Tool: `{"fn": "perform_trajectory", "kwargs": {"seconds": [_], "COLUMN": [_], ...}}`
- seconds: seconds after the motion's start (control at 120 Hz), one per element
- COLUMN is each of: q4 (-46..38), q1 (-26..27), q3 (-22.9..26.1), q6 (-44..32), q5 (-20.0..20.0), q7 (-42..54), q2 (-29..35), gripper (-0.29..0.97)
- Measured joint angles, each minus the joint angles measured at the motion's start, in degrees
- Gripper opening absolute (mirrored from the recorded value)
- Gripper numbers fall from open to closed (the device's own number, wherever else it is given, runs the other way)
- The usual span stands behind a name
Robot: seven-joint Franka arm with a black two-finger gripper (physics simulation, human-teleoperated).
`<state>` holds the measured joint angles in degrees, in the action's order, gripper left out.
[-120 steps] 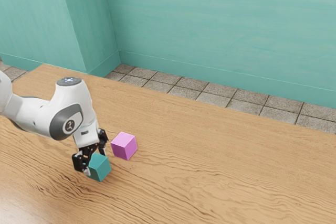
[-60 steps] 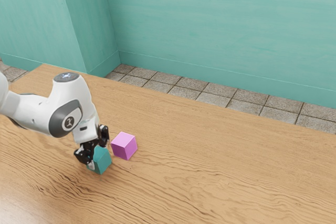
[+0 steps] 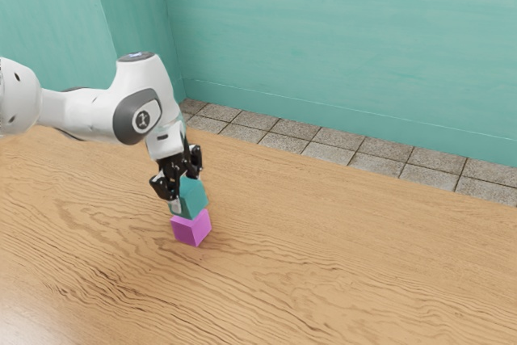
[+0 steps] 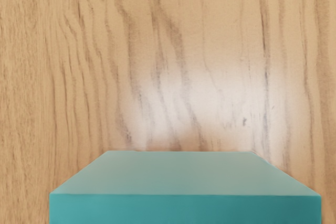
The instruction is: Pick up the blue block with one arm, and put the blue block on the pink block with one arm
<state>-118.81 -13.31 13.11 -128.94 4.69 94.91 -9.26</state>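
Blue block (image 3: 194,197) up off the table (image 3: 347,272) and gripped in the black gripper (image 3: 182,187), a finger pressed on each of two opposite sides, as seen in the exterior view. Sitting right over the pink block (image 3: 191,229), lower face down at the pink top, edges turned a touch out of line with it; truly touching or just apart, cannot tell. White arm (image 3: 97,111) reaching in from the exterior view's left, hand pointing down over the pair. Pink block flat on the wood, toward the exterior view's left. Behind, grey tiled floor (image 3: 363,155) and teal wall (image 3: 339,30). Over to the wrist view: blue block (image 4: 184,195) big and close just under the hand, top face and one side face showing. Beyond it, pale wood grain of the table (image 4: 157,51), with a bright sheen past the block's far edge.
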Motion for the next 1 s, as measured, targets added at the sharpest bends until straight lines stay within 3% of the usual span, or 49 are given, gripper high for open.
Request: {"fn": "perform_trajectory", "kwargs": {"seconds": [0.65,0.725,1.0], "q4": [5.98,6.07,6.12], "q1": [-1.30,-1.41,-1.39], "q3": [-0.45,-0.45,-0.38], "q6": [4.85,5.18,6.24], "q5": [-0.77,-0.84,-0.91], "q7": [1.70,2.03,3.09], "q2": [-5.89,-6.25,-6.55], "gripper": [0.29,0.40,0.59]}}
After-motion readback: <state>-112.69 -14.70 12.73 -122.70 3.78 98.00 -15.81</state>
